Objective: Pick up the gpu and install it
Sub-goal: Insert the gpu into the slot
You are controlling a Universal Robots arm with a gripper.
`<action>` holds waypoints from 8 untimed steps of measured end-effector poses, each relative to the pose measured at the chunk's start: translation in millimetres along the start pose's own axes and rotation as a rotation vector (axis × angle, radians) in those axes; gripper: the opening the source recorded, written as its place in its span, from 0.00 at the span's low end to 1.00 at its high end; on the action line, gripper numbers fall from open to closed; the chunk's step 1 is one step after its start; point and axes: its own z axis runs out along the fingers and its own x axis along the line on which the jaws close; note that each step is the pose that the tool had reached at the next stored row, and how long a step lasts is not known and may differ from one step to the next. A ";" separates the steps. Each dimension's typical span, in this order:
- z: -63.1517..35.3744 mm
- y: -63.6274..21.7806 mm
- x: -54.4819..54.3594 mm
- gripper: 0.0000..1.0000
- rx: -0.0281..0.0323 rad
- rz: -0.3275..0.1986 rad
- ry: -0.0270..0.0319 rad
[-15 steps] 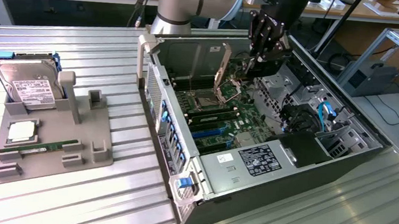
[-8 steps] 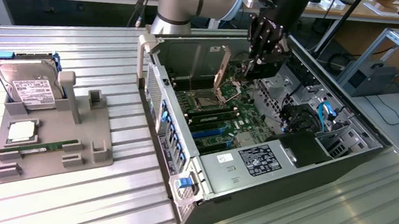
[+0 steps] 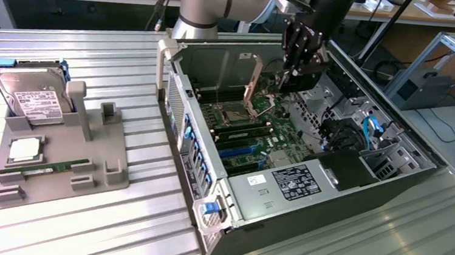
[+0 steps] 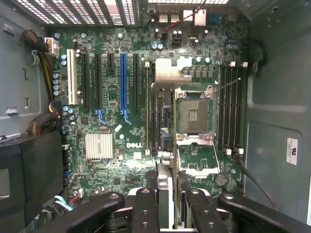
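Exterior view: the gripper (image 3: 294, 81) hangs inside the open computer case (image 3: 207, 181) on the bench (image 3: 81, 225), above the motherboard (image 3: 252, 126)

Wrist view: its fingers (image 4: 146, 213) clamp the gpu (image 4: 167, 204), held edge-on over the motherboard

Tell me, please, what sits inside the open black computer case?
A green motherboard with an empty silver processor socket, black memory slots and a long blue expansion slot. The black gripper holds a thin dark card edge-on over it, hiding the board directly beneath.
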 end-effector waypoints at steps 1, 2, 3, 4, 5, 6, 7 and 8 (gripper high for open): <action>0.6 0.0 0.3 0.27 0.0000 0.000 0.0000; 1.0 0.0 0.5 0.27 0.0000 -0.001 -0.0001; 1.6 0.1 0.8 0.27 0.0000 -0.001 0.0000; 2.1 0.1 1.0 0.27 0.0000 -0.002 -0.0001; 2.6 0.1 1.2 0.27 0.0000 -0.002 -0.0001; 3.2 0.1 1.5 0.27 0.0000 -0.002 0.0000; 4.3 0.1 1.9 0.27 -0.0001 -0.003 -0.0001; 4.8 0.2 2.2 0.27 -0.0001 -0.004 -0.0001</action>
